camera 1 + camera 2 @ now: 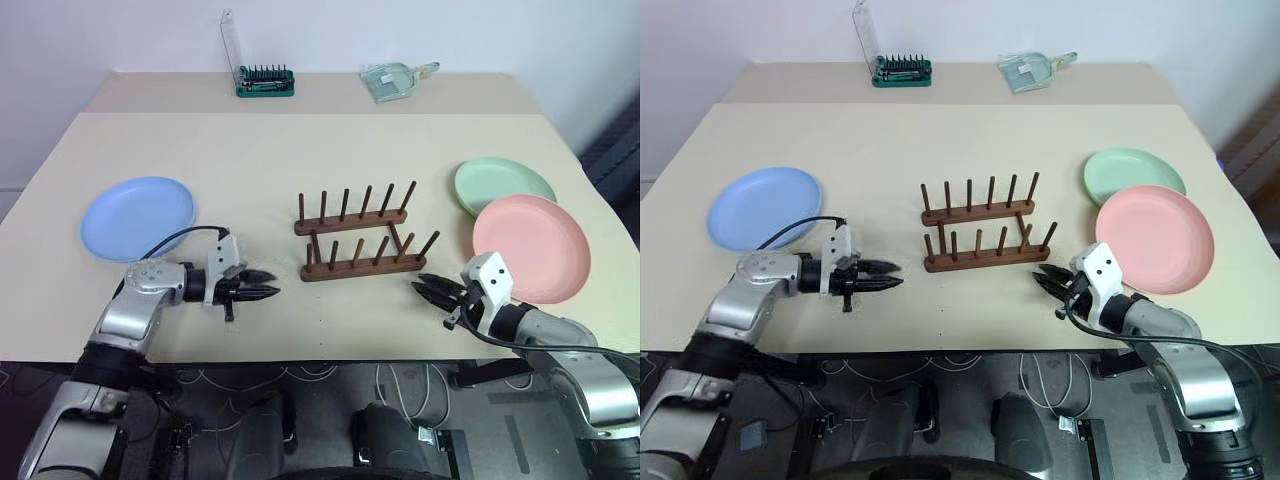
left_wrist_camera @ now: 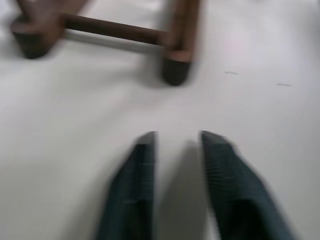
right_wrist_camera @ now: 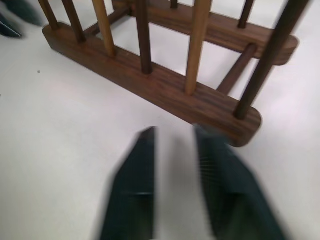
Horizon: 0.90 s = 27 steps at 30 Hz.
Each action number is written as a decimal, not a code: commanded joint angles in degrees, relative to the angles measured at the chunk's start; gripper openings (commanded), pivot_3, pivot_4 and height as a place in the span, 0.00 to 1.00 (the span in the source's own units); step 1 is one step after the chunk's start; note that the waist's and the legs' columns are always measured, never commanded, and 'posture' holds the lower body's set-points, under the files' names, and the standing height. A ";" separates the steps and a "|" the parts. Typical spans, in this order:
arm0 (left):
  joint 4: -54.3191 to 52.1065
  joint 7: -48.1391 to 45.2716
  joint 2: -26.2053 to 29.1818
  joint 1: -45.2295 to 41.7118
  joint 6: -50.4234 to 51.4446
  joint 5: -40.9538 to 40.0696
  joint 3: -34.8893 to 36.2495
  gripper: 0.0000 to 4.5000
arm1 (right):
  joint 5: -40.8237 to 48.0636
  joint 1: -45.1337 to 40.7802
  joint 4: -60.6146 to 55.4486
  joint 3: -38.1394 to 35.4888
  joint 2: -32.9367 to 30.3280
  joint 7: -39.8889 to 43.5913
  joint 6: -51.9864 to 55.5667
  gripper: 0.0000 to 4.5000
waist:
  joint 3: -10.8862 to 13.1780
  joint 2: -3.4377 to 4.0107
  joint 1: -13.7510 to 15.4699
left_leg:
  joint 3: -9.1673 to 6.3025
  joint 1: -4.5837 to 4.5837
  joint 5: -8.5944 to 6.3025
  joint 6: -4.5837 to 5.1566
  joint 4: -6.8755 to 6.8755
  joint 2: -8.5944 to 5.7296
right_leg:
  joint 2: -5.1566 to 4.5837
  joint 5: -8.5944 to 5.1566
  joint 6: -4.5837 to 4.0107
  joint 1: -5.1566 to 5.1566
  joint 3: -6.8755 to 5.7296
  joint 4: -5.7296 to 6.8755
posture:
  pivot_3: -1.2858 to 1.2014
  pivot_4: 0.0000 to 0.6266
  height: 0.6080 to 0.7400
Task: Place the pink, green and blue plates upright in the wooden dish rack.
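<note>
Head views: I see the wooden dish rack at mid-table, both rows of pegs bare.
Progress: none of the three plates is racked; by my judgement the task stands at its very start.
Blue plate: lies flat on the robot's left side, well apart from the rack, just beyond the left arm.
Green plate: lies flat on the robot's right, farther back; its near rim is overlapped by the pink plate.
Pink plate: lies flat nearer the front edge, right of the rack, just beside the right arm.
Left gripper: low over the table, left of the rack and pointing toward it; fingers drawn nearly together on nothing. The wrist picture shows a narrow slit between the tips, with bare table beneath.
Right gripper: just off the rack's near right end, pointing at it; fingers likewise drawn in and empty, no plate between them.
Remaining: I judge all three plates need picking up, tipping on edge and slotting between pegs.
Surface: a pale beige table, matte and uncluttered around the rack; a seam crosses it near the back.
Far edge: a green bit holder with its clear lid raised, and a clear plastic scoop.
Room: a plain white wall behind; cables on the dark floor below the front edge.
</note>
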 commanded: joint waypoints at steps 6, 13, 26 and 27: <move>-3.48 9.42 -7.29 -1.95 1.04 5.27 -5.21 0.07 | -5.58 -4.40 3.61 3.97 0.14 -1.98 0.11 0.00 | 0.00 0.00 0.04 | 0.00 -0.01 0.01 0.01 0.01 -0.01 | 0.02 0.00 0.00 0.04 0.01 0.01 | 0.52 0.24 0.94; 3.35 18.81 -11.56 -4.86 -2.78 8.73 -3.39 0.07 | -9.77 -9.09 8.75 6.75 2.68 -4.02 -2.24 0.00 | -0.01 0.01 -0.21 | 0.01 0.06 0.02 0.01 0.03 0.00 | 0.07 0.01 0.01 0.06 0.01 0.07 | 0.52 0.24 0.94; 12.47 23.25 -14.65 -9.24 -7.78 9.30 -2.18 0.07 | -13.53 -15.91 18.45 7.24 5.46 -4.94 -8.15 0.00 | -0.03 -0.02 -0.15 | 0.01 0.07 0.19 -0.27 0.07 -0.01 | 0.10 0.01 0.02 0.09 -0.01 0.10 | 0.52 0.24 0.94; 12.77 23.15 -14.66 -9.35 -7.96 9.31 -2.19 0.07 | -13.84 -16.32 19.06 7.25 5.62 -5.18 -8.52 0.00 | -0.03 -0.02 -0.17 | 0.02 0.07 0.19 -0.28 0.08 -0.01 | 0.11 0.01 0.02 0.08 -0.01 0.10 | 0.52 0.24 0.94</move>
